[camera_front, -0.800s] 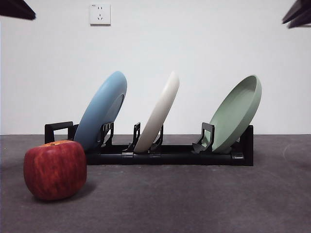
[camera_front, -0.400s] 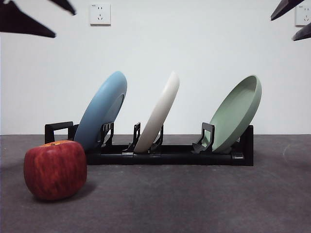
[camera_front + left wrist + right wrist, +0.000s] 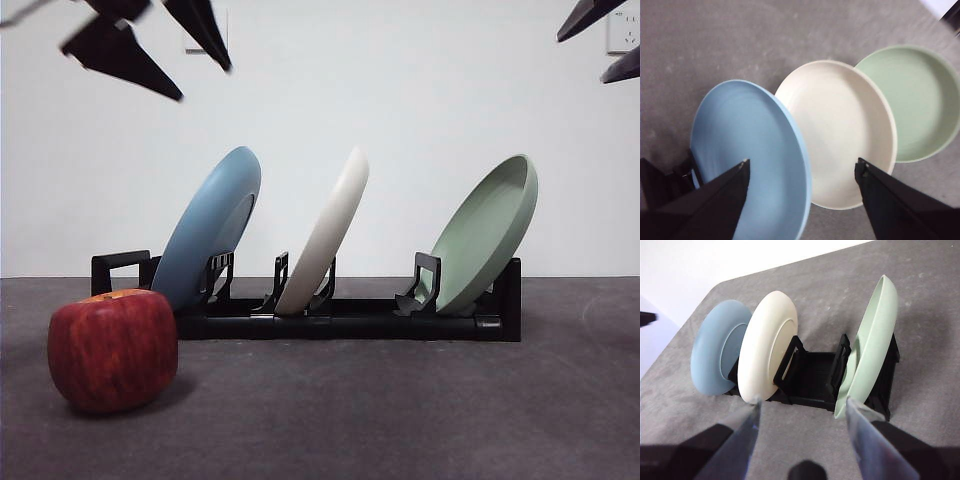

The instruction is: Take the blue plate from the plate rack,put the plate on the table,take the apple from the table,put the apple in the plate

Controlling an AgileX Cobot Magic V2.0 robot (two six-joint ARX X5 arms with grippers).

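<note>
The blue plate [image 3: 210, 228] leans in the left slot of the black plate rack [image 3: 350, 320]. It also shows in the left wrist view [image 3: 747, 155] and the right wrist view [image 3: 717, 352]. The red apple [image 3: 113, 349] sits on the dark grey table [image 3: 400, 410], in front of the rack's left end. My left gripper [image 3: 150, 50] is open and empty, high above the blue plate. In its wrist view [image 3: 802, 170] the jaws stand either side of the blue plate's rim. My right gripper [image 3: 802, 410] is open and empty, waiting at the top right [image 3: 605, 40].
A cream-white plate [image 3: 328, 230] stands in the rack's middle slot and a pale green plate [image 3: 490, 230] at its right end. The rack has a loop handle [image 3: 122, 268] at its left end. A white wall with a socket stands behind.
My left gripper has come in from the top left corner, moving right and down towards the blue plate. The right gripper has opened wider. The plates and apple have not moved.
</note>
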